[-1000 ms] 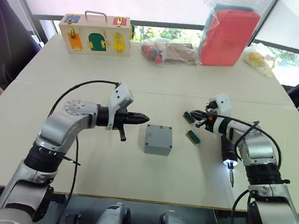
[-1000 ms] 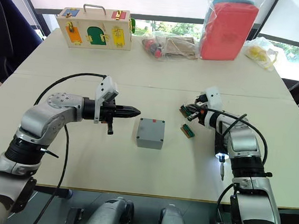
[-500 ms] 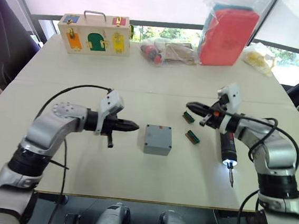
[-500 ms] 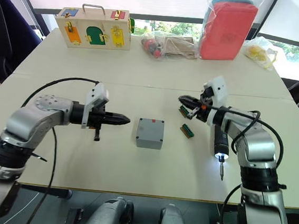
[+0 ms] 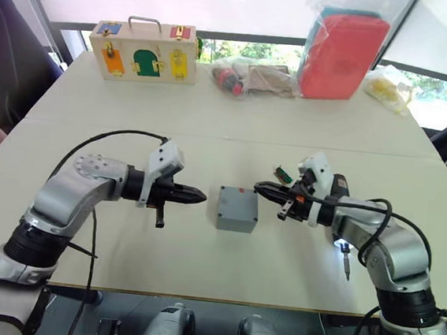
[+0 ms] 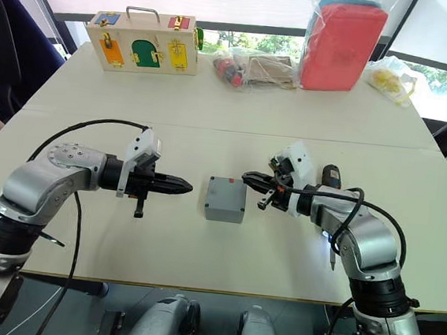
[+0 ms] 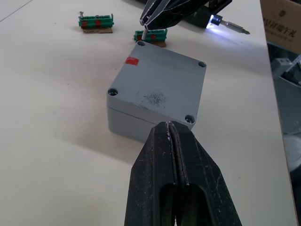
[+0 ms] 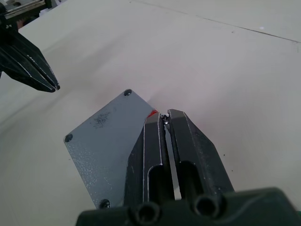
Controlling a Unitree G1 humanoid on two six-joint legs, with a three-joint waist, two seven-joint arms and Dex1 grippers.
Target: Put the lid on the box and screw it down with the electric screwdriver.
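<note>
box [image 5: 237,209]: my lid [image 7: 157,84] covers it, so its inside is hidden from me.
lid corner screws: too small from my head views to tell if any sit in the holes beside the red mark.
small thing in my right gripper [image 8: 164,119]: a tiny glint between my fingertips at the lid's far corner; too small to name.
electric screwdriver [image 5: 338,222]: beyond the box on my right side; my forearm hides most of its body, and its lit tip shows.
green parts [image 7: 96,21]: past the box; one is half hidden behind my right gripper's fingers.
my left gripper [image 7: 171,128]: its base is cut off by the edge.
</note>
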